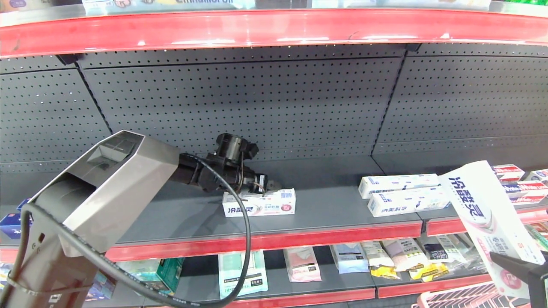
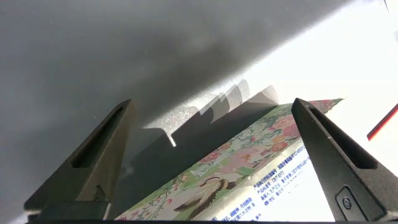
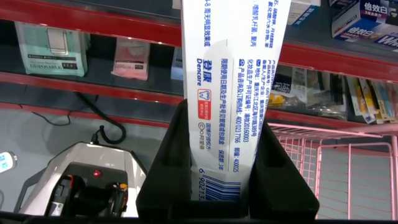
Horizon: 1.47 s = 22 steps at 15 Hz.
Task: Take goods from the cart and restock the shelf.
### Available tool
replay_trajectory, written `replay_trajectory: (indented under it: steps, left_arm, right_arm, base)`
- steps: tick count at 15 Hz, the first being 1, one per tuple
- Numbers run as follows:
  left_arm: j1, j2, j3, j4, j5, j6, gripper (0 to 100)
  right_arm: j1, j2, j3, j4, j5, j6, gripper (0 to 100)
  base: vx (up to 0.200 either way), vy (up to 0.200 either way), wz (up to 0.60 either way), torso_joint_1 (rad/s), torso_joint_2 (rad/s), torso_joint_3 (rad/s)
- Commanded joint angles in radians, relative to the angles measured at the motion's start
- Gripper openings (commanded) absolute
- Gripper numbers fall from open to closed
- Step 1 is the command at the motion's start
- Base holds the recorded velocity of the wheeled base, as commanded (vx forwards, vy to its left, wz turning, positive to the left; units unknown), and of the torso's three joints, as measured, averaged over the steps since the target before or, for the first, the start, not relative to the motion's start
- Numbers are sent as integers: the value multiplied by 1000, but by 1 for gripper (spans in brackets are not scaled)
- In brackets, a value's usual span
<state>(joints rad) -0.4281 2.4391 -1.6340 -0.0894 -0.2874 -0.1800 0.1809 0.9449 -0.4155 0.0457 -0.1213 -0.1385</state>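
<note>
A white toothpaste box (image 1: pixel 259 203) lies flat on the grey shelf (image 1: pixel 325 201), near its middle. My left gripper (image 1: pixel 270 186) hovers just over the box's back edge. In the left wrist view the left gripper (image 2: pixel 211 104) is open, its fingers (image 2: pixel 93 168) spread wide, with the flowered box (image 2: pixel 261 180) lying beneath and between them. At the lower right my right gripper (image 1: pixel 524 267) is shut on a second white toothpaste box (image 1: pixel 488 214), held upright and tilted in front of the shelf. The right wrist view has the right gripper (image 3: pixel 224 118) clamped on that box (image 3: pixel 230 74).
Two white toothpaste boxes (image 1: pixel 404 193) lie on the shelf's right part, with red-and-white boxes (image 1: pixel 511 179) beyond them. Blue boxes (image 1: pixel 10 222) sit at the far left. The lower shelf holds packs (image 1: pixel 302 263). The pink wire cart (image 3: pixel 348 168) is below right.
</note>
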Motion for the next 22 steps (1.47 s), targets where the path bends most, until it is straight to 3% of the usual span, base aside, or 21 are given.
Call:
replay_trajectory:
  steps: [1,5,22]
  left_arm:
    - [0,-8,6,0,-6,-1,100]
    - [-3,-37,72,-4,-33,7,100]
    - [-4,-104,181,-20,-85,10,100]
  right_arm:
    - [0,0,4,-1,0,0,0]
    - [0,-1,6,-1,0,2,0]
    - [0,-6,18,-4,0,2,0]
  base:
    - [0,0,0,0,0,0]
    - [0,0,0,0,0,0]
    - [0,0,0,0,0,0]
